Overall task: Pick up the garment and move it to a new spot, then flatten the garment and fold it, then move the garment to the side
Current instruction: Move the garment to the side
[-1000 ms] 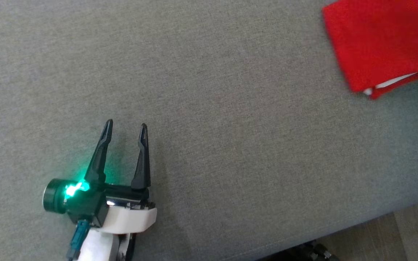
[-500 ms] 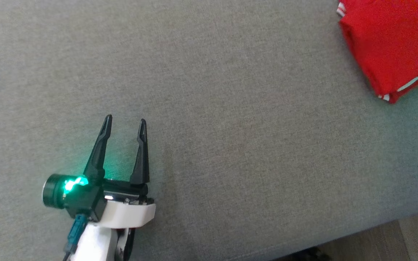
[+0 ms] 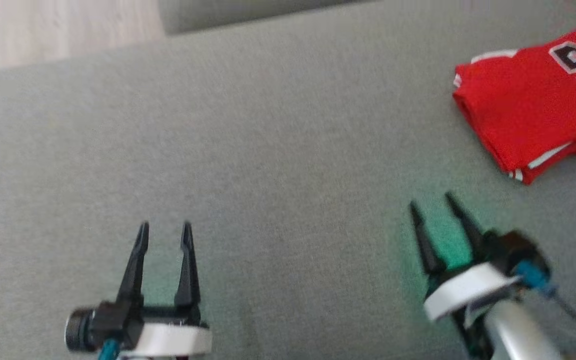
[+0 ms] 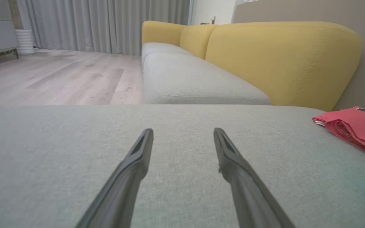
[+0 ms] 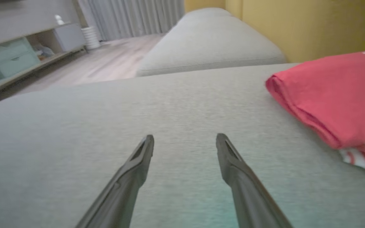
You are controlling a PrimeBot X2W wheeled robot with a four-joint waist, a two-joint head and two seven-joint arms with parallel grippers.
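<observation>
The garment [image 3: 523, 125] is a red jersey with white trim and dark numbers, lying folded on the grey cushion [image 3: 288, 165] at the far right. It also lies at the right edge in the left wrist view as the garment [image 4: 356, 129] and in the right wrist view as the garment [image 5: 331, 95]. My right gripper [image 3: 430, 204] hovers open just below and left of it, apart from the cloth, with nothing between its fingers. My left gripper [image 3: 164, 229] stands open over bare cushion at the lower left. In the wrist views both the left gripper [image 4: 183, 133] and the right gripper [image 5: 185, 139] are empty.
A yellow sofa back [image 4: 284, 60] rises behind the cushion, with more grey seat cushions [image 4: 195, 79] running away beyond. Pale wooden floor [image 3: 58, 30] lies past the cushion's far edge. A low cabinet [image 5: 17, 53] and grey curtains [image 4: 106, 25] stand across the room.
The head camera has tilted, so the whole picture shifted. My right gripper has come into view, open, below the folded garment. The left gripper stays open.
</observation>
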